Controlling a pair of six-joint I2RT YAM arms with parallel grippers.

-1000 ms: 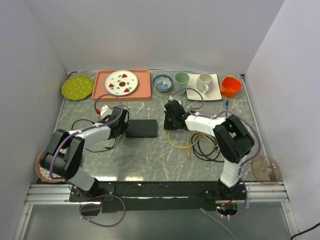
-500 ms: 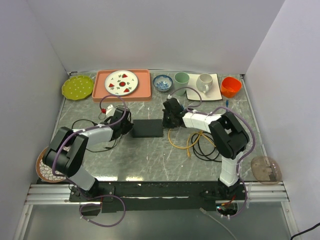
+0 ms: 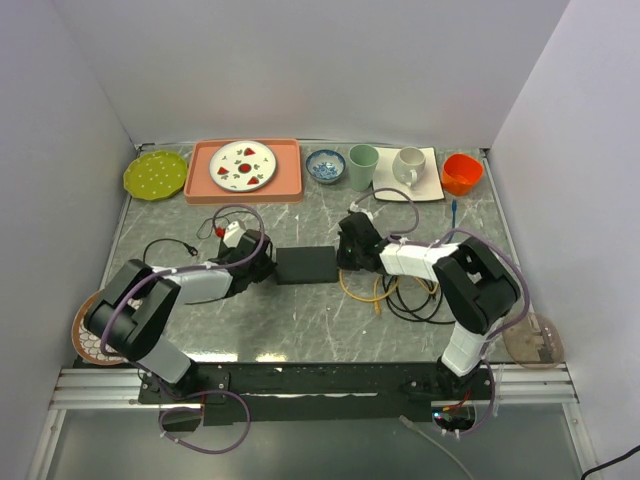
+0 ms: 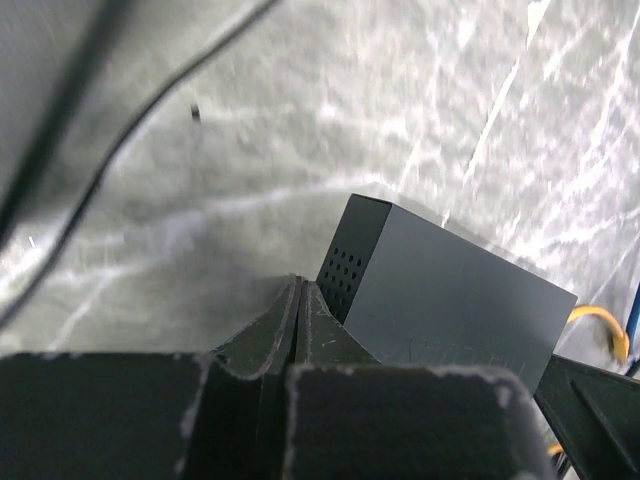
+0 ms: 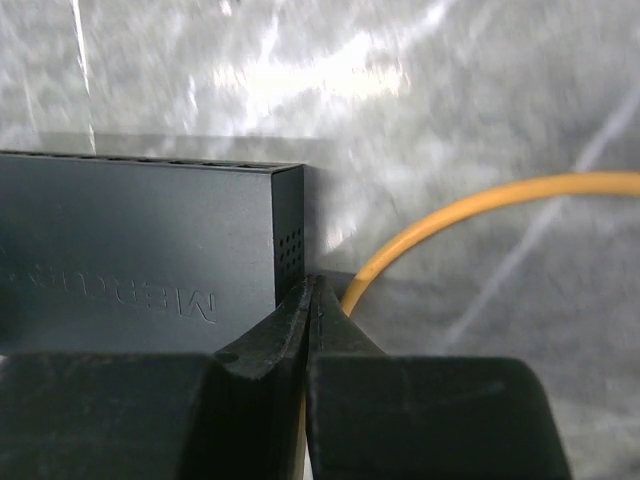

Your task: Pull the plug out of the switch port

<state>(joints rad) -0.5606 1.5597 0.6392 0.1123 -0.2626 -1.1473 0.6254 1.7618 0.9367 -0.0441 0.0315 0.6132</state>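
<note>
**Q:** Where is the switch?

**A:** The switch (image 3: 306,265), a flat matte black box, lies near the middle of the grey marbled table (image 3: 300,320), between the two arms. The left gripper (image 3: 268,264) is at its left end and the right gripper (image 3: 347,256) at its right end, both low over the tabletop.

**Q:** Do the grippers hold anything?

**A:** Neither grips a thing. In the left wrist view the two fingers are pressed flat together. Their tips are just beside a short side of the box that is dotted with vent holes. In the right wrist view the fingers are likewise closed against each other, tips just beside the other vented side, near a corner. I cannot tell whether either pair touches the box.

**Q:** And the cable?

**A:** A yellow cable (image 5: 470,213) curves in from the right and passes behind the right fingertips next to that corner. Its end is hidden, so I cannot tell whether it sits in a port. From above, it loops on the table near the right gripper, beside a coil of black cable (image 3: 412,300).

**Q:** What else is there?

**A:** These stand along the far edge, left to right:
- a green plate (image 3: 156,174)
- a pink tray (image 3: 198,160) bearing a white plate with red strawberries (image 3: 243,165)
- a blue-patterned bowl (image 3: 325,166)
- a pale green cup (image 3: 363,161)
- a white mug (image 3: 408,166) on a square white plate (image 3: 432,186)
- an orange bowl (image 3: 461,173)
</note>
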